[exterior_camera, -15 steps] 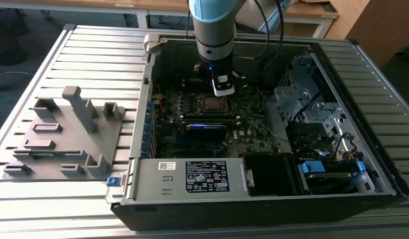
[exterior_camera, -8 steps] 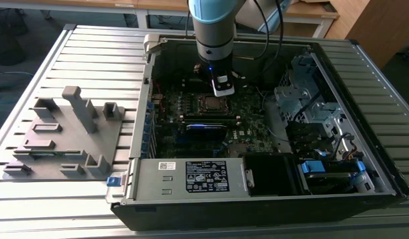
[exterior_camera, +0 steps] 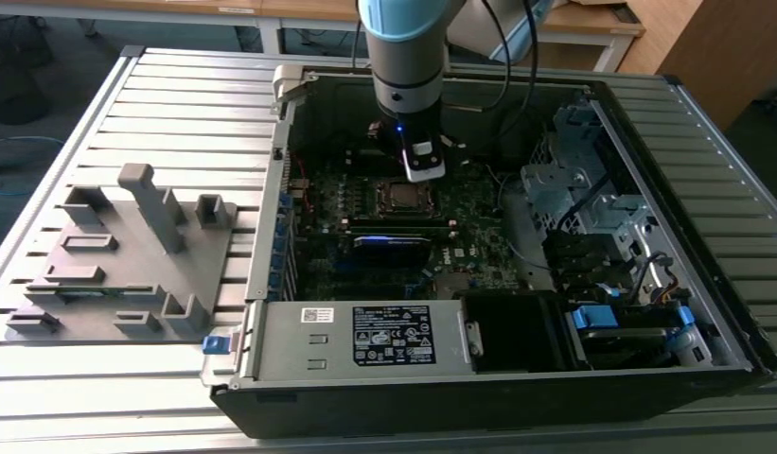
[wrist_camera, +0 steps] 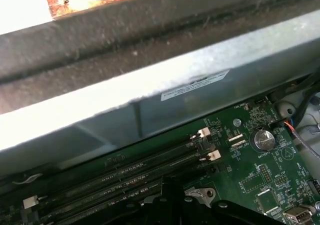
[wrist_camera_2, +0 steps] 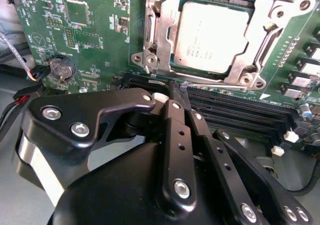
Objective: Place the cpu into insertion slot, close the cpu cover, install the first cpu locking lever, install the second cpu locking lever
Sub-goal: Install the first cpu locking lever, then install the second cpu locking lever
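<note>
The cpu (wrist_camera_2: 210, 35) sits in the insertion slot (wrist_camera_2: 176, 65) with the cpu cover (wrist_camera_2: 161, 35) down over its edges. The tool (wrist_camera_2: 172, 92) hangs just beside it – fingers pressed together, holding nothing – with memory slots (wrist_camera_2: 240, 112) close under its tip.

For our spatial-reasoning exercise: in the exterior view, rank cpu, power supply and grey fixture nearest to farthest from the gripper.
1. cpu, beside the gripper.
2. power supply, case's near end.
3. grey fixture, outside case, exterior view's left.

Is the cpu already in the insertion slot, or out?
In. In the second wrist view the cpu lies flat inside the silver cpu cover frame on the motherboard.
</note>
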